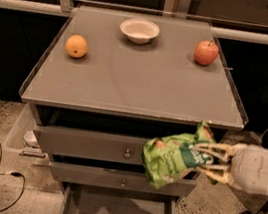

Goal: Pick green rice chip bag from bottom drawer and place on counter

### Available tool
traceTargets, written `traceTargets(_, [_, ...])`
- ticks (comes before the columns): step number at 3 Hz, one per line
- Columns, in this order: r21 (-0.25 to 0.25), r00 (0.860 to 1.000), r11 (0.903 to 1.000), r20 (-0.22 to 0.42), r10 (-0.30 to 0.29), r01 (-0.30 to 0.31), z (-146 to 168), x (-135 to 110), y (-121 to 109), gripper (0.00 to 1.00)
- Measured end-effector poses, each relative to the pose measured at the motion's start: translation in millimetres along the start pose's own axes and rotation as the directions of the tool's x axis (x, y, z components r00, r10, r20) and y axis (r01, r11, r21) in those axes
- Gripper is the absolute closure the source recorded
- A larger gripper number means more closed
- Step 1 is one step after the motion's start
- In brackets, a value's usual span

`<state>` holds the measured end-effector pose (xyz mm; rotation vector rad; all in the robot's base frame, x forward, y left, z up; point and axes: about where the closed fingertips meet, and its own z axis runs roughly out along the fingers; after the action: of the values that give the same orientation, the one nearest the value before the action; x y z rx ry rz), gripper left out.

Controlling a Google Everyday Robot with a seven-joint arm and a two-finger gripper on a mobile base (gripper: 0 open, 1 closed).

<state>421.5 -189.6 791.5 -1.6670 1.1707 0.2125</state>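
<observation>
Now — hand point(198, 157) clamped on green rice chip bag point(170, 159) | bag juts out beyond hand, below counter point(143, 82)

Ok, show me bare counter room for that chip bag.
The counter is bare across its front half and between orange and apple. The bowl crowds the back. The gripper holds the green rice chip bag below the front edge.

- I see the counter point(137, 87) as smooth, glossy grey.
- The green rice chip bag point(166, 159): crinkled, shiny film.
- The gripper point(193, 155), at four o'clock, is pale and matt, pinching that bag.
- The bottom drawer point(117, 212): dull grey metal.
</observation>
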Motion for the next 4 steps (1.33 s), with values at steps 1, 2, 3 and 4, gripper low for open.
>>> traceTargets(1, [0.005, 0.994, 0.9960, -0.070, -0.089, 0.089, -25.3, -48.1, -51.2, 1.00])
traceTargets(2, [0.070, 0.992, 0.9916, -0.076, -0.103, 0.109, -47.6, -71.2, -109.5, 1.00])
traceTargets(3, [0.070, 0.992, 0.9916, -0.076, -0.104, 0.109, -47.6, -71.2, -109.5, 1.00])
traceTargets(4, [0.046, 0.991, 0.9918, -0.061, -0.116, 0.119, -35.5, -61.2, -127.7, 1.00])
